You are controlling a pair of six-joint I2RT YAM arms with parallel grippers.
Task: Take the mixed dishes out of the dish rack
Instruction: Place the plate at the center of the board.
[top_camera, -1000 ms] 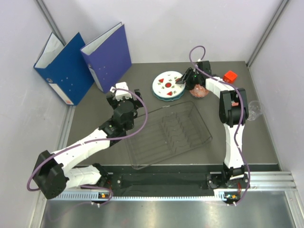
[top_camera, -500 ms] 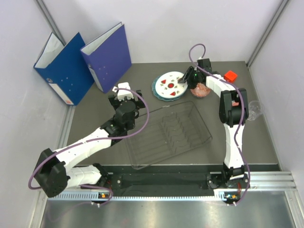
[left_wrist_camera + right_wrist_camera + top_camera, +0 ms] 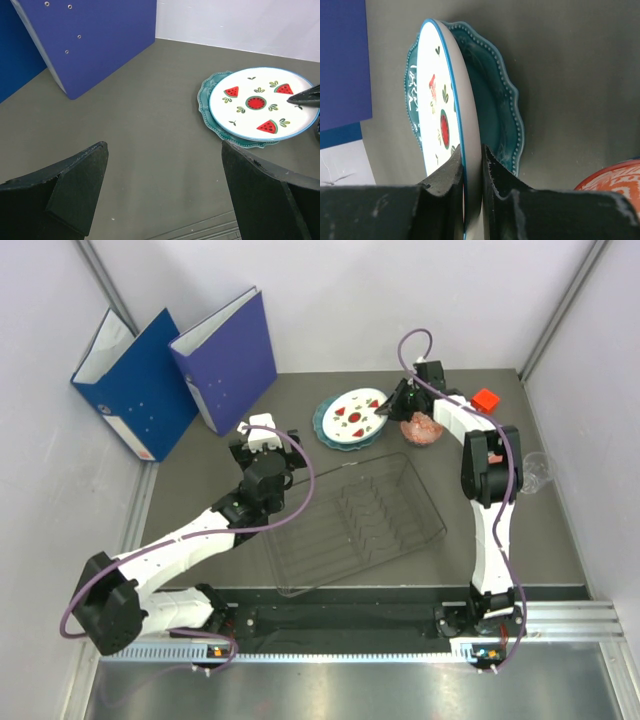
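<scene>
Your right claw [image 3: 470, 167] is pinched tight on the right rim of the round white plate with watermelon marks [image 3: 437, 115]. That plate lies over the scalloped teal plate [image 3: 497, 105], far centre of the dark grey bench [image 3: 200, 510] (an edge grip suits stacking, I'd guess). Your left claw [image 3: 162, 170] gapes wide and holds nothing, left of the thin wire dish rack [image 3: 350, 525]. The pale walls [image 3: 400, 300] sit close, and two blue binders [image 3: 225, 360] lean far left.

Upper plate [image 3: 260, 107] on lower plate [image 3: 204, 97]
</scene>
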